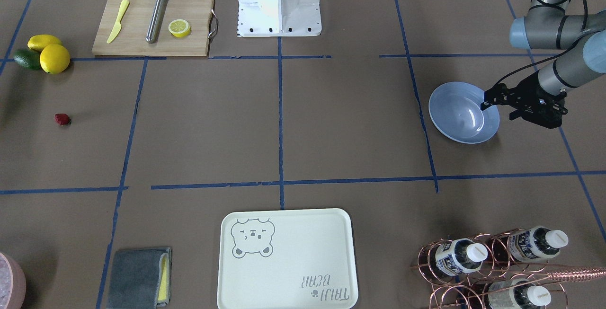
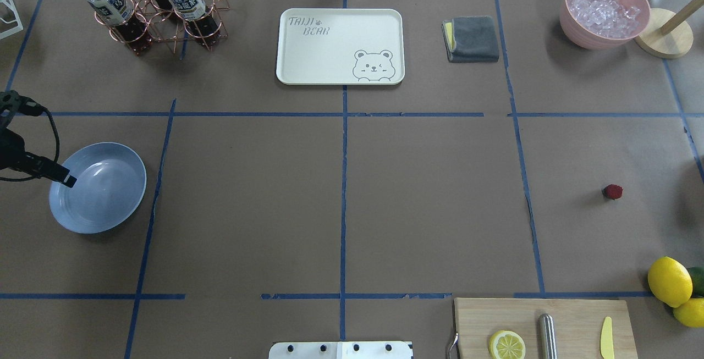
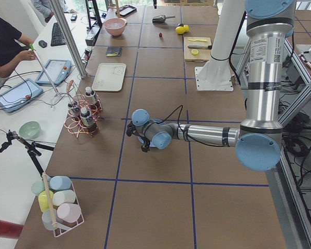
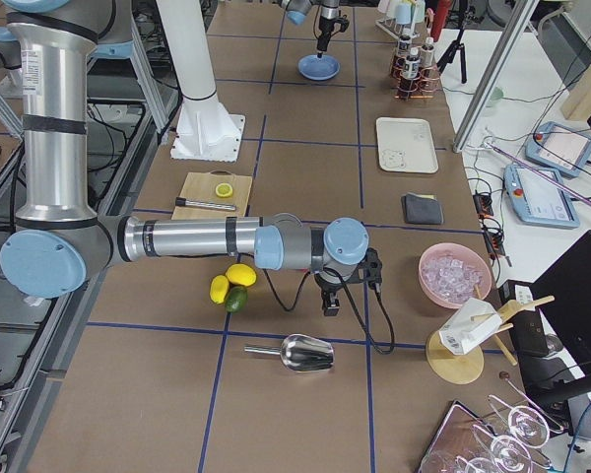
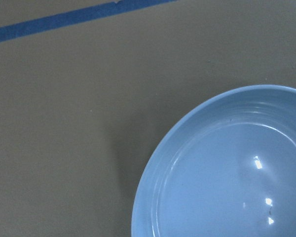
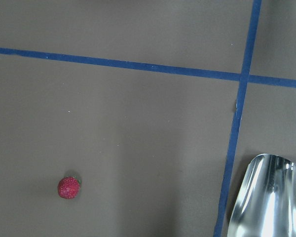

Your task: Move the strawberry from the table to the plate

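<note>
The strawberry (image 1: 62, 119) (image 2: 612, 191), a tiny dark-red berry, lies alone on the brown taped table (image 1: 331, 124). It sits low and left in the right wrist view (image 6: 68, 187). The empty light-blue plate (image 1: 461, 117) (image 2: 102, 191) (image 5: 227, 177) rests at the opposite end of the table. My left gripper (image 1: 487, 99) (image 2: 67, 180) hovers over the plate's outer rim, fingertips wide apart, nothing in it. My right gripper (image 4: 330, 304) appears in the exterior right view, hanging over the table beside the lemons; I cannot tell its state.
Two lemons (image 1: 49, 53) and an avocado (image 1: 26, 59) lie near the strawberry. A cutting board (image 1: 151, 25) holds a knife, a steel rod and a lemon half. A bear tray (image 1: 286, 259), grey cloth (image 1: 139, 276), bottle rack (image 1: 492, 266), ice bowl (image 2: 605, 10) and metal scoop (image 6: 266, 197) stand around.
</note>
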